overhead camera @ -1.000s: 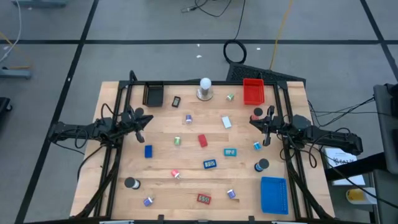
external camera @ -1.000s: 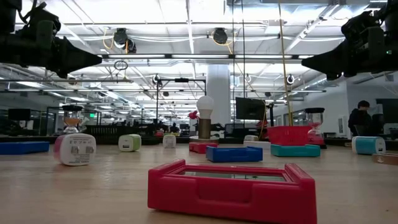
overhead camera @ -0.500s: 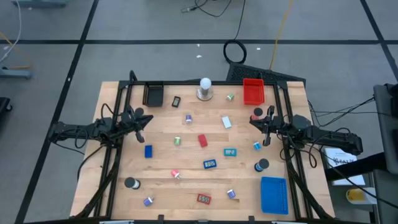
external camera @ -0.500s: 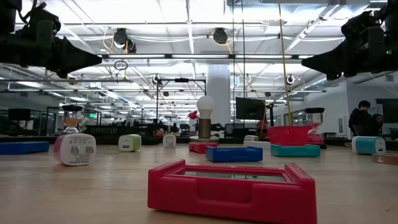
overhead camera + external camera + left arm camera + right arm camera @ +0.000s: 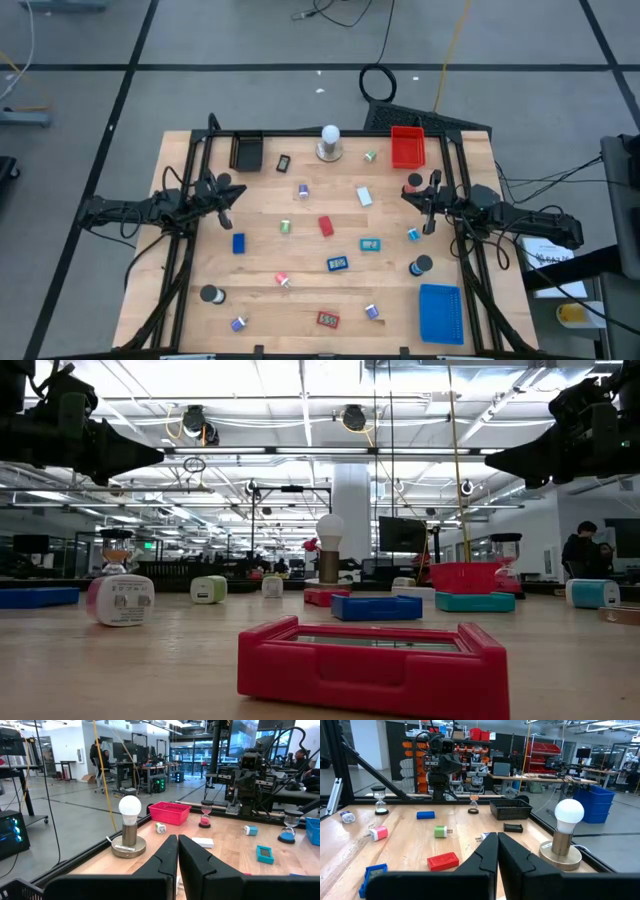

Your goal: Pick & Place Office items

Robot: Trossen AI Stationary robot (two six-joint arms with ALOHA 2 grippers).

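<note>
1. We see from above a light wooden desk (image 5: 300, 275) framed by dark rails, with small office items scattered over its surface.
2. The left end effector (image 5: 232, 194) hangs above the desk's left edge with its two dark fingers pressed together and nothing between them; the left wrist view confirms the narrow, empty closure.
3. The right end effector (image 5: 408, 194) hangs above the right edge, likewise closed to a narrow slit and holding nothing.
4. Along the far edge we find a black mesh tray (image 5: 246, 152), a white bulb on a round grey base (image 5: 329, 143) and a red mesh basket (image 5: 407, 146); a blue flat tray (image 5: 440, 313) lies at the near right corner.
5. Near the desk's middle lie a red rectangular block (image 5: 326, 226), a teal square piece (image 5: 370, 244), a blue block with a pale label (image 5: 337, 264) and a white rectangular piece (image 5: 364, 196).
6. Toward the left we note a plain blue block (image 5: 238, 242) and, nearer the front, a dark-capped hourglass.
7. At the front edge rests a red framed piece (image 5: 327, 319); in the low view it fills the foreground (image 5: 372, 668).
8. A small black flat piece (image 5: 283, 162) lies just beside the black mesh tray.
9. All items rest on the desk, apart from both end effectors.
</note>
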